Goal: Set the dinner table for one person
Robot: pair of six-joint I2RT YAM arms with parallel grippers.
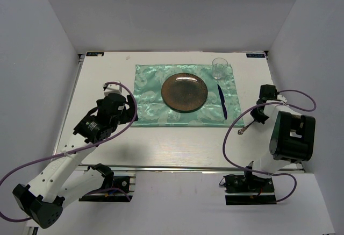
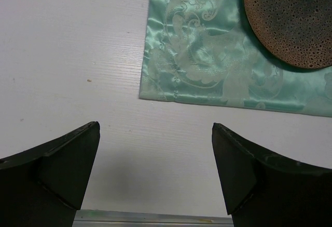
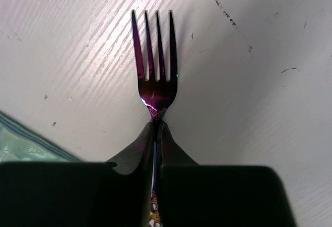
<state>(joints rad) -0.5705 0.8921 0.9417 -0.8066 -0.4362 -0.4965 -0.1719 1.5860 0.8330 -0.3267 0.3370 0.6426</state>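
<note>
Dinner table [image 1: 177, 146] is seen from above as a broad white slab filling the middle of the frame, with a metal rail along its lower edge. It is judged heavy, stiff and hard, a surface to be laid upon and not taken hold of. Its top looks smooth, so light items could slide on it.

A green placemat [image 1: 153, 92] lies flat in the upper middle of the dinner table. It looks thin, soft and satiny, and could be dragged or wrinkled by a careless touch. At its centre a round brown plate [image 1: 184, 92] is set, with nothing seen on it. At the placemat's upper right corner a clear glass [image 1: 219, 68] stands upright. It appears empty, fragile and slick, and is best gripped around its wall. A dark blue knife [image 1: 221, 101] lies just right of the plate, on the placemat.

A fork [image 3: 155, 66] is pinched in the right gripper [image 3: 155, 127] at the neck just below the tines, jaws closed tight on it, with the tines pointing to the top of the wrist frame over bare tabletop. The fork is judged light, rigid and glossy, so it could pivot in so narrow a hold. A placemat corner shows at lower left of that frame.

The left gripper [image 2: 155, 128] is spread wide and holds nothing, with the placemat's near corner above it in its wrist frame.
</note>
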